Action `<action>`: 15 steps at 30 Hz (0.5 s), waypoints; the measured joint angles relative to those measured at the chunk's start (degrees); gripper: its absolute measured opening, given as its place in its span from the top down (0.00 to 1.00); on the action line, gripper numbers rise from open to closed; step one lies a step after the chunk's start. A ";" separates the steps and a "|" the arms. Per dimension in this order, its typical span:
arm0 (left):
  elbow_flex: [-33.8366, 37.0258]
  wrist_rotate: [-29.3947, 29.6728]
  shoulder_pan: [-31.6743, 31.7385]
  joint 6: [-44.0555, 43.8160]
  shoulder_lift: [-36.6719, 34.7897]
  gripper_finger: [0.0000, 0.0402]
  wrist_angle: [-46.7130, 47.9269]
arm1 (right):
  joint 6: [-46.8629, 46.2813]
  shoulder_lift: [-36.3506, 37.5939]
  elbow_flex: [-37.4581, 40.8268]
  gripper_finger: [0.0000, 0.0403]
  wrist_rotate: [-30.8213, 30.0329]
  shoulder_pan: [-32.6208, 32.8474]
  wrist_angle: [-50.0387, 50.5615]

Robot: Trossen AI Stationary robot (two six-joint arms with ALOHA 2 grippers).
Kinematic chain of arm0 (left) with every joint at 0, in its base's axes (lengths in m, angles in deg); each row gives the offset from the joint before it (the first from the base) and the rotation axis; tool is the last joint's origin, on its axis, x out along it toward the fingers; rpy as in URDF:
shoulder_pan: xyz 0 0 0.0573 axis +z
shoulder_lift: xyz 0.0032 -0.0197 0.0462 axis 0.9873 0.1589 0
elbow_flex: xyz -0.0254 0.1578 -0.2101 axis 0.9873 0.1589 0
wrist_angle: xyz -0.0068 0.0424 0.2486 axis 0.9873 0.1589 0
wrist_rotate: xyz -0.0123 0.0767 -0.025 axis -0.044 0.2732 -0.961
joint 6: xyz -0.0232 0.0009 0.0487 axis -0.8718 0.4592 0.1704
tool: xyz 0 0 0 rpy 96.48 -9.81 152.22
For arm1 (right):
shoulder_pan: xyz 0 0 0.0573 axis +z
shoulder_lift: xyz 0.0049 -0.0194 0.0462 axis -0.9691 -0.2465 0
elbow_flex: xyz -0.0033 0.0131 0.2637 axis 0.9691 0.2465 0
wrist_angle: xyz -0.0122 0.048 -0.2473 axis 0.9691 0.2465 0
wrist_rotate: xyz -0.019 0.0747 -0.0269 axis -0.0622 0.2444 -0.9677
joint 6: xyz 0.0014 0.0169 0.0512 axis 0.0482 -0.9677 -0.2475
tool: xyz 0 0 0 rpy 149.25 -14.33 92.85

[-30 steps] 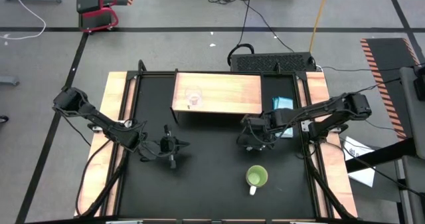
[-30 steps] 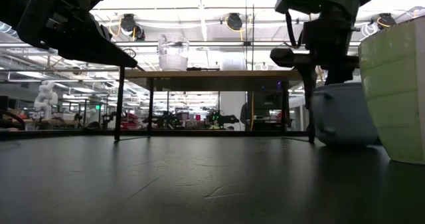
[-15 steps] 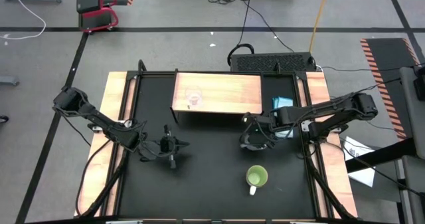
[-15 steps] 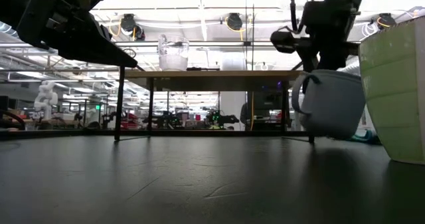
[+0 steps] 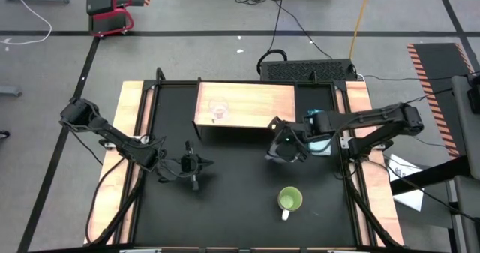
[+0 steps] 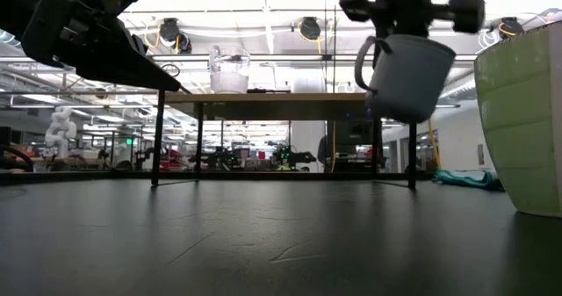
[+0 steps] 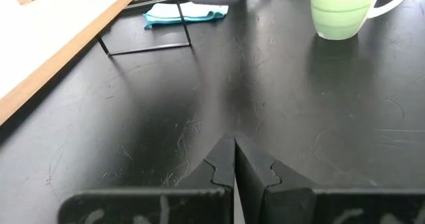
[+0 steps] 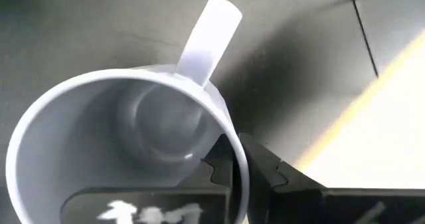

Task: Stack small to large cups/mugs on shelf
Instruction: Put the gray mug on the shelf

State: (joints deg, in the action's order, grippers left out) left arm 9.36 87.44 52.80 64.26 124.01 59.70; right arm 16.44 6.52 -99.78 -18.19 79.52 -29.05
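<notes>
Two arms are mine. The right reaches across toward the shelf [image 5: 246, 105], its gripper [image 8: 240, 167] pinched on the grey mug's [image 6: 406, 75] rim, mug tilted, clear of the table. The left gripper [image 7: 235, 159], closed and empty, sits low. Green mug [image 5: 289, 200] stands nearer; glass cup [image 5: 218, 110] on the shelf, faint.

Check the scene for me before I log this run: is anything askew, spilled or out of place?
Only the grey-blue mug stands out: the right tool pinches its rim and holds it clear of the table, tilted, beside the shelf. Nothing is spilled. The glass cup stands on the shelf, the green mug upright on the table; the left tool waits shut.
</notes>
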 joint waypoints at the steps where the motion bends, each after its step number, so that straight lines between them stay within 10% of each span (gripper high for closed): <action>1: 0.00 0.00 0.00 0.02 0.00 0.98 0.02 | 0.27 -1.02 -2.36 1.00 -0.36 -0.26 2.26; 15: 0.00 -0.01 0.00 0.13 0.00 0.98 0.23 | 7.91 -11.04 -25.87 1.00 -0.38 -5.89 16.69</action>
State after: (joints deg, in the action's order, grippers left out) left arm 9.36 87.43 52.80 64.39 124.01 59.93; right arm 24.35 -4.52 -125.65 -18.57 73.64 -12.36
